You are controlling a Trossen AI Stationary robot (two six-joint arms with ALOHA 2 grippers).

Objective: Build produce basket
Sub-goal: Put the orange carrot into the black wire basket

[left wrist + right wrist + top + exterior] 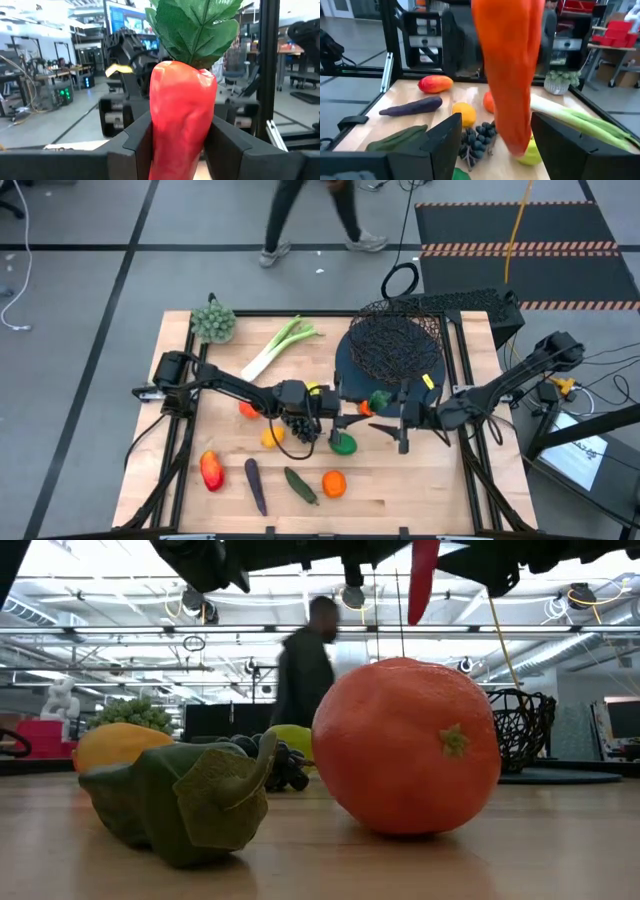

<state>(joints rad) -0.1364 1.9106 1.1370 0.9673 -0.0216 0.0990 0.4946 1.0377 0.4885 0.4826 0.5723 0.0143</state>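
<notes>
The orange carrot [368, 406] with green leaves is in the air in front of the black wire basket [395, 340], which stands on its round dark base at the table's far right. My left gripper [345, 408] reaches in from the left and is shut on the carrot. My right gripper [392, 428] comes from the right and is open, its fingers on either side of the carrot's tapered lower end [520, 140]. The leek [280, 345], tomato [247, 410], lemon [272, 437], grapes [300, 428], lime [343, 443], eggplant [256, 485], cucumber [300, 485] and orange [334, 483] lie on the table. My left gripper pinches the carrot's thick upper body [182, 115] between its two fingers [137, 140], coming level from the table's left, across the carrot. The carrot is lifted clear and stands upright, its leaves [195, 25] up and its pointed tip [422, 600] hanging down.
A grey-green bushy clump [213, 323] sits at the far left corner. A red-yellow fruit [211, 470] lies near the left edge. A person [310, 215] walks on the floor beyond the table. In the low view the orange [405, 745] and cucumber [175, 800] lie close.
</notes>
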